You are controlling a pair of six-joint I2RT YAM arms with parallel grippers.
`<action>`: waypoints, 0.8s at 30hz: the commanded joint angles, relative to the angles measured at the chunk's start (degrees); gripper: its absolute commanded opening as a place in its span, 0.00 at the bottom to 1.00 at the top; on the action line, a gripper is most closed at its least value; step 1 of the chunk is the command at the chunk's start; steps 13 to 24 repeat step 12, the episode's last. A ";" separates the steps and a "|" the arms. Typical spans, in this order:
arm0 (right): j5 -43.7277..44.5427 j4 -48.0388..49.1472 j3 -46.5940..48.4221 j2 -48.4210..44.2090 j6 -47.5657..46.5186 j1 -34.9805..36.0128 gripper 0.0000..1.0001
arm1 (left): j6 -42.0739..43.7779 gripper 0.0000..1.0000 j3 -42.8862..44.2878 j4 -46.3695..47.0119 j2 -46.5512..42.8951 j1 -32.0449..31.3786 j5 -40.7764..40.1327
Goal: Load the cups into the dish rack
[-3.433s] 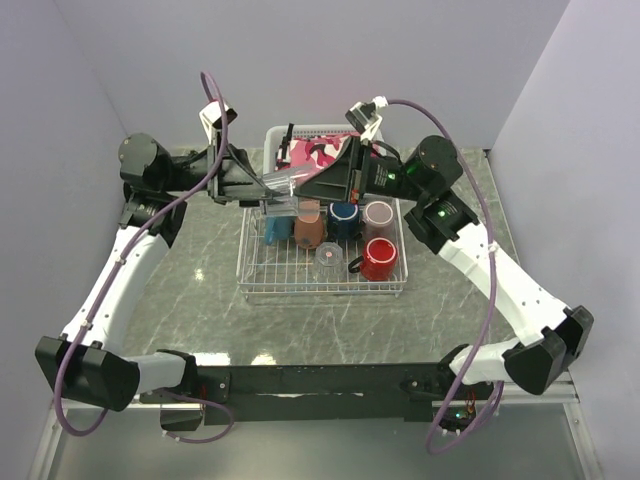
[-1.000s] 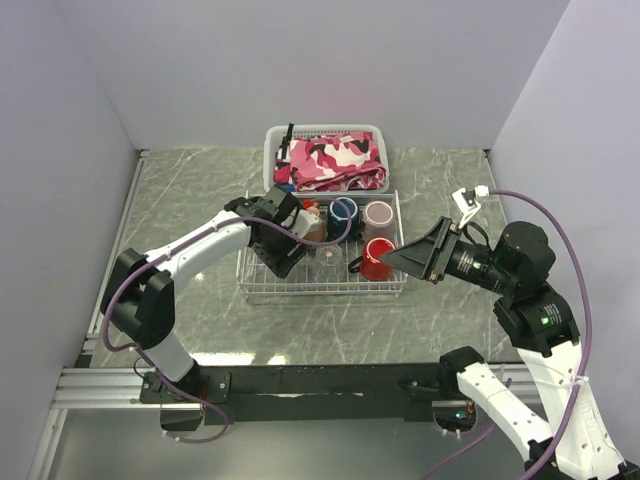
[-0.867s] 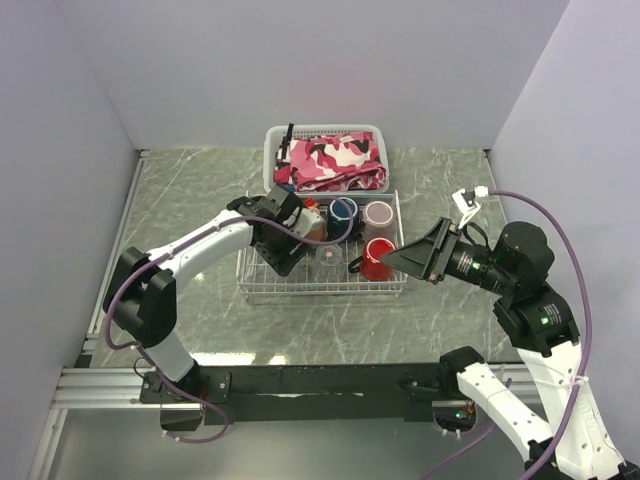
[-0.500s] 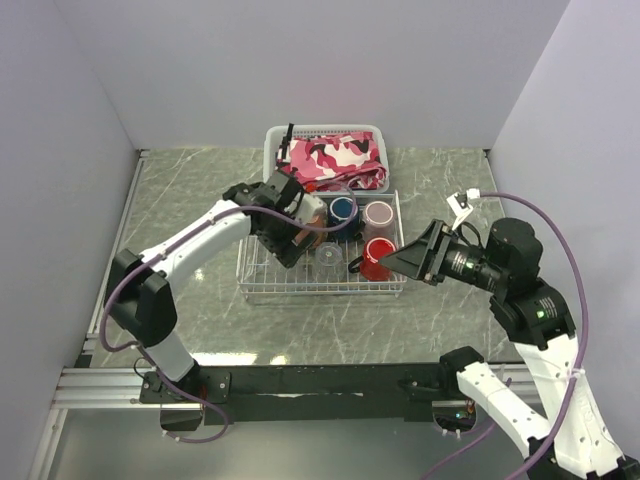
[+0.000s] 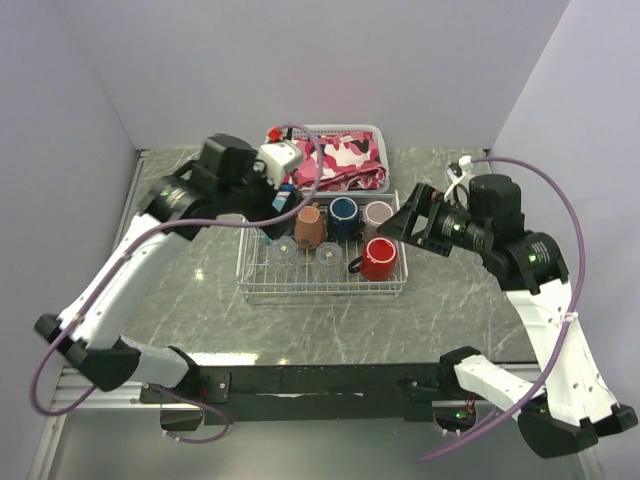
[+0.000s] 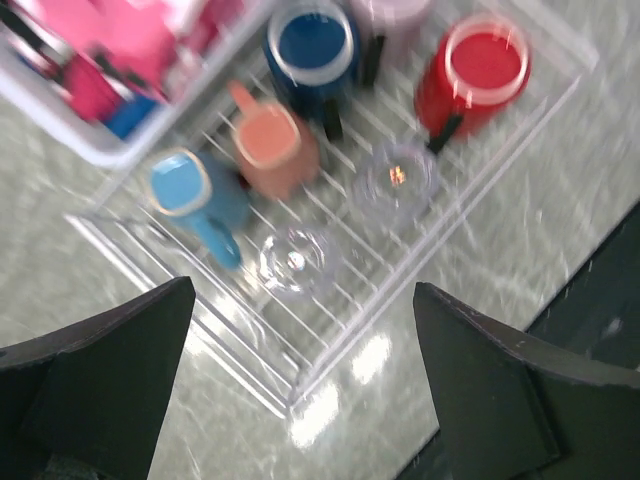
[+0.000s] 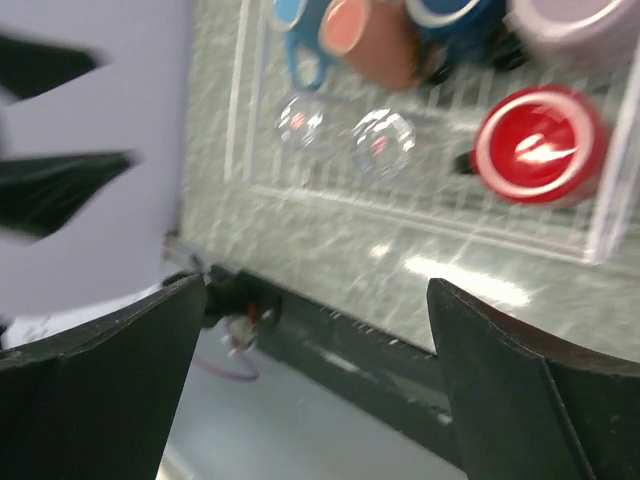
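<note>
1. Left fingers (image 6: 100,370) had lifted clear of the dish rack (image 5: 300,275); now spread apart, empty.
2. Right fingers (image 7: 100,370) had also widened; empty, right of the rack.
3. All seven cups (image 6: 275,150) sat inside the rack, mid-counter; loading judged complete.

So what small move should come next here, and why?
Probably just pull both arms back to rest. The left gripper and right gripper hang open and empty, and the teal mug, terracotta mug, navy mug, mauve mug, red mug and both clear glasses sit in the dish rack.
</note>
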 commanded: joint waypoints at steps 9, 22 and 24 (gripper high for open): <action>12.34 -4.45 12.05 8.18 -5.62 5.99 1.00 | -9.09 0.96 1.72 8.03 -4.42 8.05 1.70; 13.75 -5.15 13.45 9.15 -6.24 7.40 1.00 | -9.44 0.96 1.36 8.91 -4.77 8.32 1.35; 13.75 -5.15 13.45 9.15 -6.24 7.40 1.00 | -9.44 0.96 1.36 8.91 -4.77 8.32 1.35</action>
